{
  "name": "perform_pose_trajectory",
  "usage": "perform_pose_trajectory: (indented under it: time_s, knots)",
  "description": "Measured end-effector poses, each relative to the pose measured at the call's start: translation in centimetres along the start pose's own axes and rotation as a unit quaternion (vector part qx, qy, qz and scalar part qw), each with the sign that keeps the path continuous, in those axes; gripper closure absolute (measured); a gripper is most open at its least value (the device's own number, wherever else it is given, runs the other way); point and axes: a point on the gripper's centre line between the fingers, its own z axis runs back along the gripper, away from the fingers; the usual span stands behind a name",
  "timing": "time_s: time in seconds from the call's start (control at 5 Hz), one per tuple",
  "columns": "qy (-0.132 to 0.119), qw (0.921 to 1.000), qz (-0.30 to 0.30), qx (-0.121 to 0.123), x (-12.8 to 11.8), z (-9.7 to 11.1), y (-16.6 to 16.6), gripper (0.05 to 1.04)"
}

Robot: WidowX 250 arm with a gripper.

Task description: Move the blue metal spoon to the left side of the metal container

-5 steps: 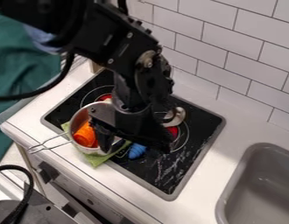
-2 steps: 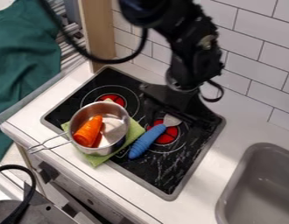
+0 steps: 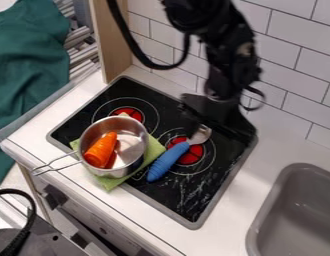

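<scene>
Blue spoon [image 3: 169, 161], right of the metal container [image 3: 118, 173]
The end effector [image 3: 220, 132], its fingers apart and nothing between them, hangs by the spoon's metal head; the handle slants away, down and left in view.

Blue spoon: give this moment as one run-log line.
spoon: on stove, image-right of pot | pot: on green cloth, carrot inside | gripper: above stove, near spoon head

Shiny metal pot [image 3: 132, 170], glossy black stovetop [image 3: 161, 192], ridged matt blue handle [image 3: 167, 163]
</scene>
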Motion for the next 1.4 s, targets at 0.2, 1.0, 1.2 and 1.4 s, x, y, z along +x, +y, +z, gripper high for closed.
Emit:
perform_pose_trajectory:
  time_s: [0.2, 1.0, 1.2, 1.4]
  knots:
    - [0.018, 0.9997, 0.013, -0.007, -0.5, -1.5, 2.0, 0.078]
    - [0.064, 0.9977, -0.006, -0.022, -1.4, -5.0, 3.2, 0.130]
    - [0.062, 0.9978, -0.002, -0.023, -1.0, -5.3, 3.2, 0.416]
    - [0.060, 0.9979, -0.009, -0.024, -0.8, -5.4, 3.2, 0.702]
